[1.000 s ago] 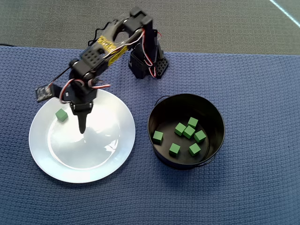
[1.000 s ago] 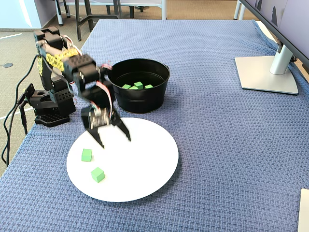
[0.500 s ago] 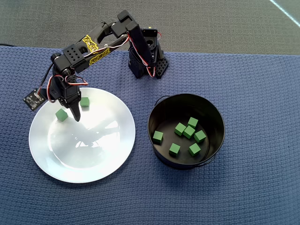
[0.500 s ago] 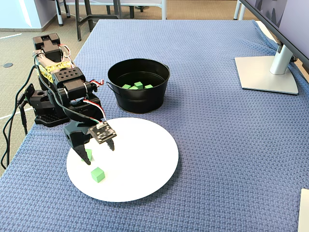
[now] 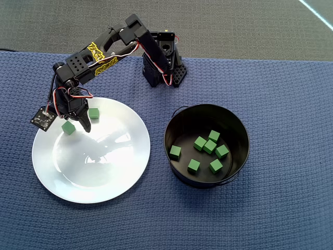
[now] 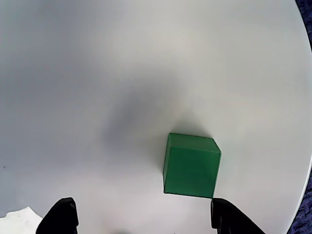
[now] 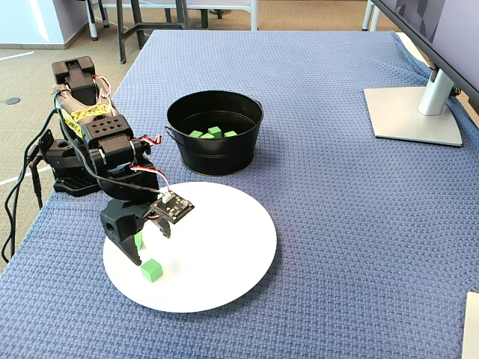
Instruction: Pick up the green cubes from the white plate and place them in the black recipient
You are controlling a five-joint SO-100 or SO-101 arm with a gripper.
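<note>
Tool [image 5: 78, 125] low over the upper-left part of the white plate [image 5: 104, 182] in the overhead view, jaws spread wide with nothing between them; wrist view shows both fingertips [image 6: 61, 219] at the bottom edge and one green cube [image 6: 191, 165] on the plate [image 6: 97, 73] just ahead of them, untouched. Two green cubes on the plate, one [image 5: 68, 127] left of the tool and one [image 5: 93, 113] right of it. Seven more cubes [image 5: 209, 147] lie in the black recipient [image 5: 177, 120], which stands on the blue-covered table [image 5: 286, 156] right of the plate.
</note>
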